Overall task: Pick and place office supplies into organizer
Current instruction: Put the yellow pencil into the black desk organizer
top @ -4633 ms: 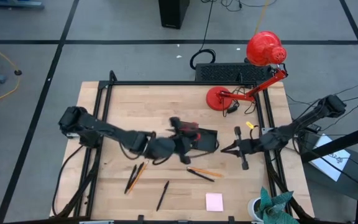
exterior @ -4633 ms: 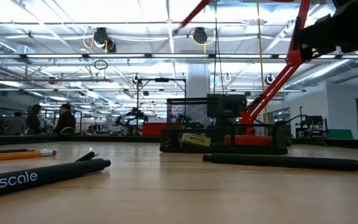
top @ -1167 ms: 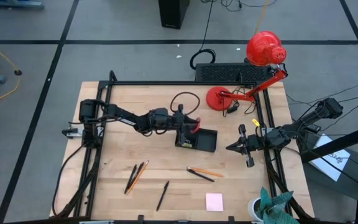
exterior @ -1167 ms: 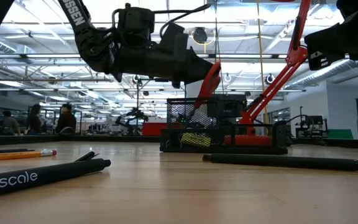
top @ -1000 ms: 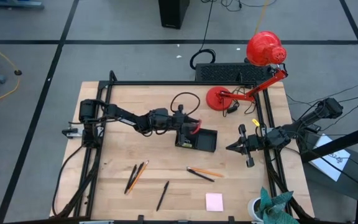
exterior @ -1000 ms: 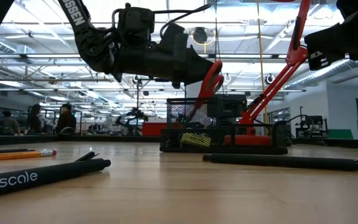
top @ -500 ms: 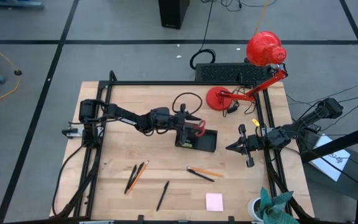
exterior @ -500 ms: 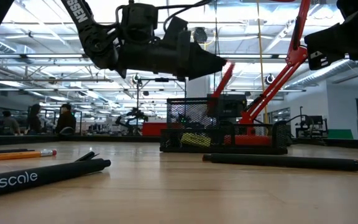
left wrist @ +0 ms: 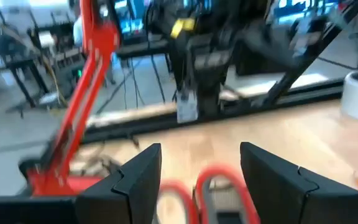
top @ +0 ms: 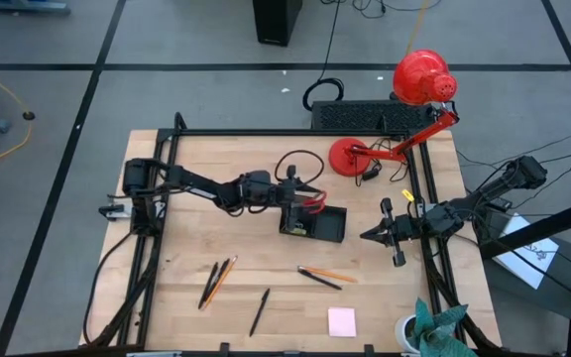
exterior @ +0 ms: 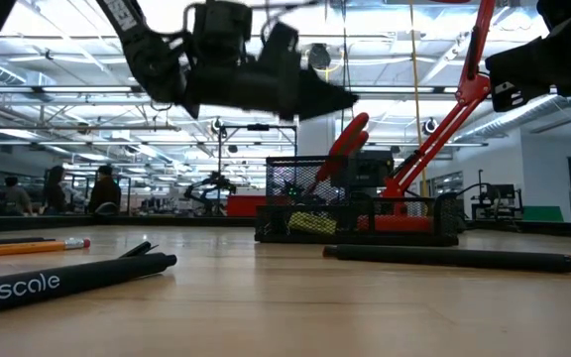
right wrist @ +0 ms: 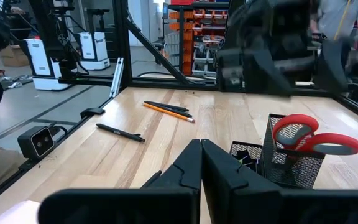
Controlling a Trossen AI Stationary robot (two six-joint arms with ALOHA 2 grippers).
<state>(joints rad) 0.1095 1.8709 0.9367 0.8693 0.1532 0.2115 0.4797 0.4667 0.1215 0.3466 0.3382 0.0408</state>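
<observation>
Red-handled scissors (top: 310,204) stand in the black mesh organizer (top: 317,224). The table (top: 206,188) is pale wood grain. Orange pencils (top: 222,279) and black pens (top: 259,311) lie at six o'clock, beside a pale pink sticky-note pad (top: 342,321). The lamp (top: 419,81) at one o'clock is red.

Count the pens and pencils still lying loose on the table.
6: two pens and a pencil lie side by side near the left front, one pen front centre, and a pen and pencil cross in front of the organizer. Any inside it are hidden.
</observation>
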